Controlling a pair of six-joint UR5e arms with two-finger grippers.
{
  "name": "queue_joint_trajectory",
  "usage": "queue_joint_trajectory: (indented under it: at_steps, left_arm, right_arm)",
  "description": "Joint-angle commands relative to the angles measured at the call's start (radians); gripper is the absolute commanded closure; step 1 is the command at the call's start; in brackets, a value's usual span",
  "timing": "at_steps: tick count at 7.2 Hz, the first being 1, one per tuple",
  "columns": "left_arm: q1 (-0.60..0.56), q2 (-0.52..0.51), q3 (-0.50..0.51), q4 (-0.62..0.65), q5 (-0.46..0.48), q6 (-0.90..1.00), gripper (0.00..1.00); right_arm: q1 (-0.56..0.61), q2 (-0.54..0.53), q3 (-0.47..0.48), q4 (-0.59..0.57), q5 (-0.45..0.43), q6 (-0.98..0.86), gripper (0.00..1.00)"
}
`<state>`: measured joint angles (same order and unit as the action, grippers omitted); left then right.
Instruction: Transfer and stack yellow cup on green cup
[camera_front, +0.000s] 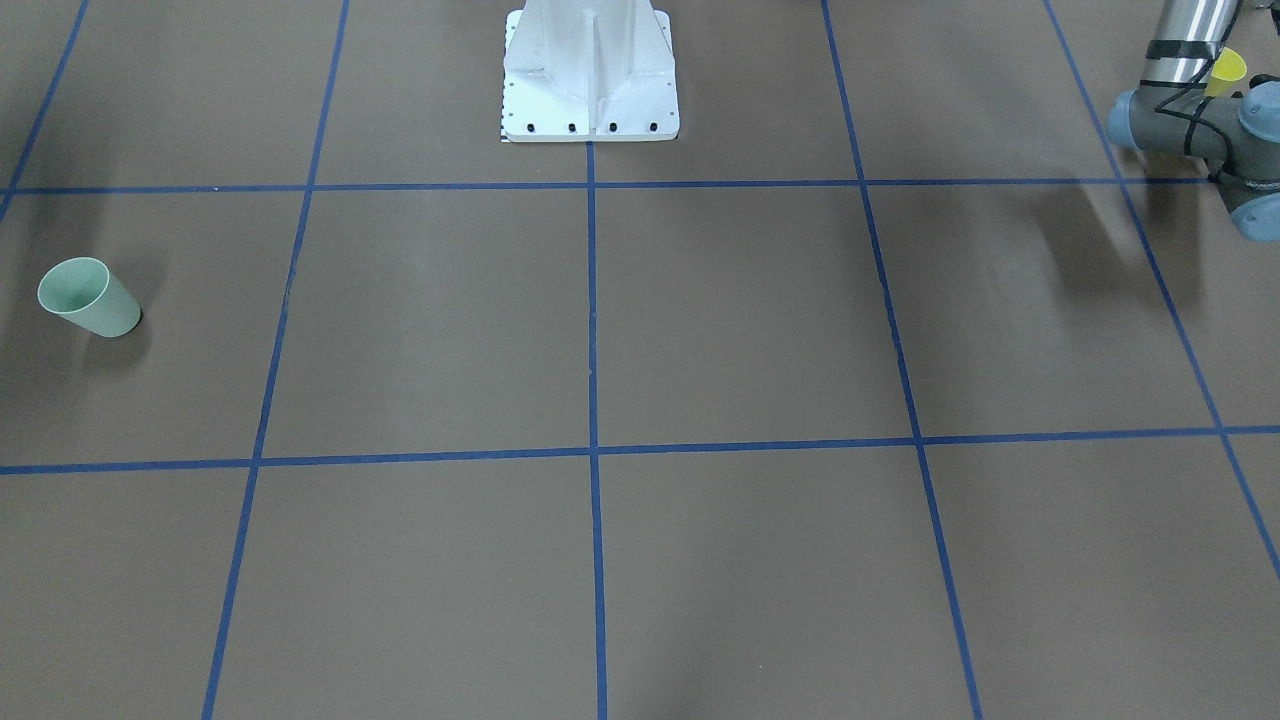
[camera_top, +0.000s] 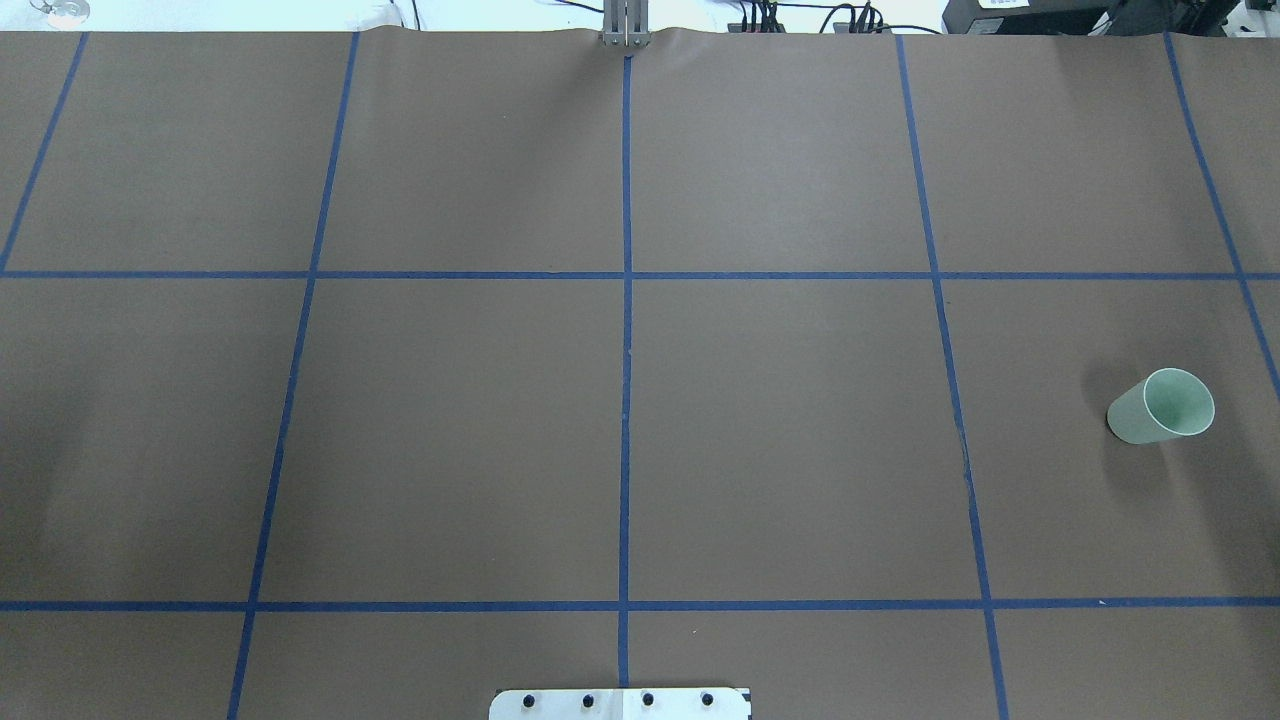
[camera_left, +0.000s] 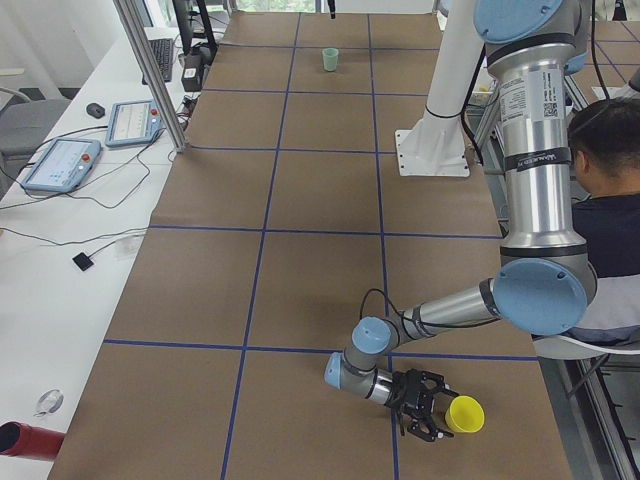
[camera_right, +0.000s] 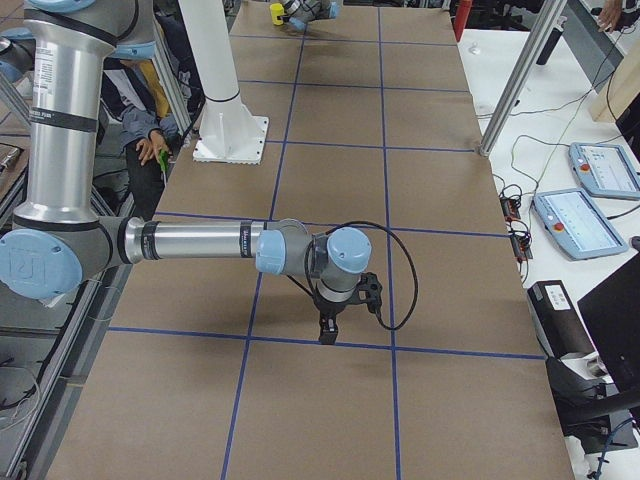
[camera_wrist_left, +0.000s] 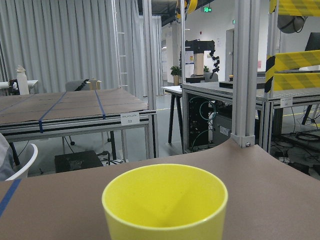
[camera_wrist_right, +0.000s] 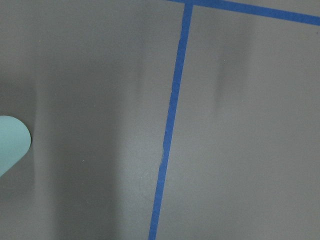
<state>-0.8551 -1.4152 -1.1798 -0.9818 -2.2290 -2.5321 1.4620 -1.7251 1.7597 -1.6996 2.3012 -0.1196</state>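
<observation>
From across the bench (camera_front: 600, 330), the green cup (camera_front: 88, 297) stands upright, mouth up, far out on the robot's right. The yellow cup (camera_front: 1226, 72) shows partly behind the left arm (camera_front: 1190, 125) at the opposite end, well apart from the green one.

The overhead view shows the green cup alone in its taped square, and neither arm enters the frame.

From the left end, the left tool (camera_left: 425, 420) lies low and level just beside the yellow cup. It is open.

From the right end, the right tool (camera_right: 328, 330) points down over bare bench, and it is open too.

The left wrist view has the yellow cup upright and close, its rim open, with no fingers showing. The right wrist view catches only a sliver of the green cup.

The yellow cup looks light, thin-walled and smooth, so it probably slips easily and bows under a hard squeeze. A moderate side hold high on the wall, just under the rim, seems best, because it leaves the narrow base free to nest.
</observation>
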Motion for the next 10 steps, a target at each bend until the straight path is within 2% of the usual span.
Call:
queue_joint_trajectory:
  at_steps: [1, 9, 10]
  left_arm:
    - [0.008, 0.012, 0.003, 0.003, -0.017, 0.001, 0.00]
    - [0.027, 0.027, 0.025, 0.003, -0.063, 0.000, 0.01]
    - [0.034, 0.027, 0.025, 0.003, -0.063, -0.002, 0.11]
  right_arm:
    - [0.000, 0.001, 0.000, 0.000, 0.001, 0.000, 0.00]
    - [-0.008, 0.005, -0.002, 0.000, 0.000, 0.000, 0.00]
    - [-0.009, 0.005, -0.002, 0.000, 0.000, 0.000, 0.00]
